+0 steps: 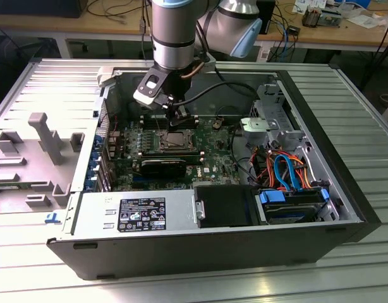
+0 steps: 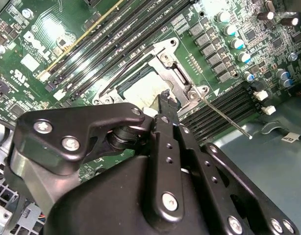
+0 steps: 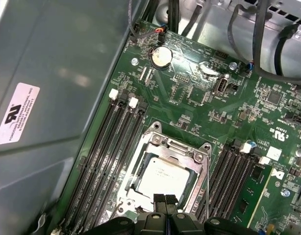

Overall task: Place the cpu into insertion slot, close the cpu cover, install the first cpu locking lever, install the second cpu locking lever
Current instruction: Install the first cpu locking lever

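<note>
Since the gripper hangs with fingers pinched together on nothing, just over the insertion slot, a slip could gouge the board. On the exterior view's left of the slot sits one grey fixture plate. In the slot lies one cpu, framed by one cpu cover. Beside it, one locking lever juts loose and may spring.

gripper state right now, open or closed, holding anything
gripper: closed, fingertips together with nothing between them, poised at the edge of the cpu
</note>
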